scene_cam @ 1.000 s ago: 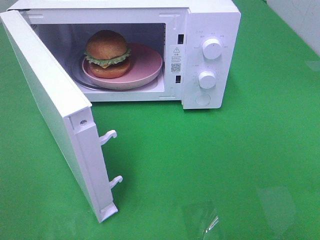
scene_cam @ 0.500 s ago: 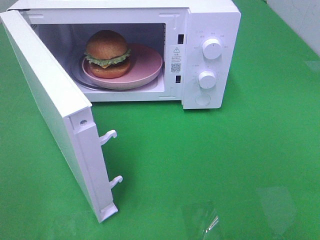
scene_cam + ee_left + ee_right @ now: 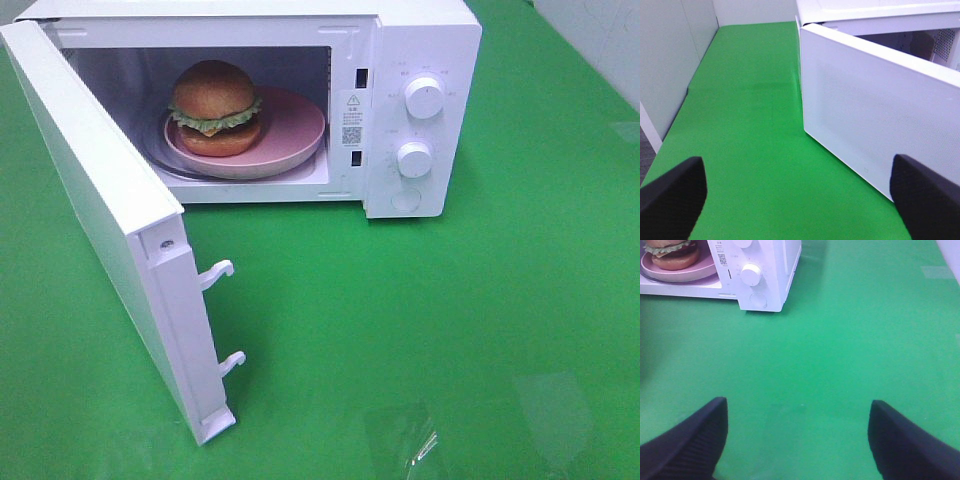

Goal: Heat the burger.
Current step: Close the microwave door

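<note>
The burger [image 3: 215, 108] sits on a pink plate [image 3: 295, 130] inside the white microwave [image 3: 420, 40], whose door [image 3: 100, 210] is swung wide open toward the front left. In the right wrist view the burger [image 3: 671, 254] and plate [image 3: 690, 271] show at the cavity's edge. Neither gripper appears in the high view. My left gripper [image 3: 800, 195] is open over the green cloth, facing the outer face of the door [image 3: 875, 115]. My right gripper [image 3: 797, 440] is open above bare cloth, well in front of the microwave's knobs [image 3: 751, 275], holding nothing.
Green cloth [image 3: 480, 320] covers the table. Two latch hooks [image 3: 218, 272] stick out from the door's free edge. A grey wall panel [image 3: 670, 60] borders the table on the far side from the microwave in the left wrist view. Two dials [image 3: 424, 98] and a button are on the control panel.
</note>
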Motion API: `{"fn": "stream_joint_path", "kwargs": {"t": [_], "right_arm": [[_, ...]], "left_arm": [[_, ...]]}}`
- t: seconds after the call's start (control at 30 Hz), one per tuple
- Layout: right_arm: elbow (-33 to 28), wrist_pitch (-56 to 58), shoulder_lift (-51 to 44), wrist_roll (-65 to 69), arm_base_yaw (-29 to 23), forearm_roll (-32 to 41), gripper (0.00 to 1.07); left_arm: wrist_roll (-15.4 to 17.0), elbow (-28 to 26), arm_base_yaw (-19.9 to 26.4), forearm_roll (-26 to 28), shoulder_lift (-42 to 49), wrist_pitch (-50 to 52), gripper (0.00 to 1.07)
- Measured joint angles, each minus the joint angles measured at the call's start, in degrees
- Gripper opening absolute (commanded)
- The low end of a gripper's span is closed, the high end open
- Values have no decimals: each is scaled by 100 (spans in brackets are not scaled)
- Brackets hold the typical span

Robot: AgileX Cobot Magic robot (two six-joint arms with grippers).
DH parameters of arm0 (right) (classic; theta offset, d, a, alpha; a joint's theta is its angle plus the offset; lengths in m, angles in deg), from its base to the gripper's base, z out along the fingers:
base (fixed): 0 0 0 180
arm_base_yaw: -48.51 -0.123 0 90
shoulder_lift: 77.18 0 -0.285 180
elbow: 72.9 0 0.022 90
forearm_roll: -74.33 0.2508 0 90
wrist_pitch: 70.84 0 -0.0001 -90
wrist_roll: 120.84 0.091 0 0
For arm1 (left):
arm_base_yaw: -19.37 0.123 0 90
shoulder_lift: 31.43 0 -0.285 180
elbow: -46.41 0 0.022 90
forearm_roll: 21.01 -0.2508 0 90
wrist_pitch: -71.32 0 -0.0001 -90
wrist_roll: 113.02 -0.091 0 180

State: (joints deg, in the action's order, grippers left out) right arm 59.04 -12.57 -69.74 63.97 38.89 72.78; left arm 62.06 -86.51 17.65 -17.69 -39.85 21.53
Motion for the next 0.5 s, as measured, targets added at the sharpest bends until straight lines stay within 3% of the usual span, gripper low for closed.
{"fn": "stream_joint_path", "kwargs": {"t": [0.1, 0.2, 0.23, 0.27, 0.3, 0.33, 0.4, 0.5], "right_arm": [[0, 0, 0, 0, 0, 0, 76], [0, 0, 0, 0, 0, 0, 76], [0, 0, 0, 0, 0, 0, 76], [0, 0, 0, 0, 0, 0, 76], [0, 0, 0, 0, 0, 0, 76], [0, 0, 0, 0, 0, 0, 76], [0, 0, 0, 0, 0, 0, 76], [0, 0, 0, 0, 0, 0, 76]], "left_arm": [[0, 0, 0, -86, -458, 327, 63], [0, 0, 0, -103, -602, 413, 58], [0, 0, 0, -109, -871, 579, 46], [0, 0, 0, -109, -871, 579, 46], [0, 0, 0, -115, -1146, 751, 31], [0, 0, 0, -115, -1146, 751, 31], [0, 0, 0, -120, -1725, 1152, 4], [0, 0, 0, -126, -2000, 1301, 0]]}}
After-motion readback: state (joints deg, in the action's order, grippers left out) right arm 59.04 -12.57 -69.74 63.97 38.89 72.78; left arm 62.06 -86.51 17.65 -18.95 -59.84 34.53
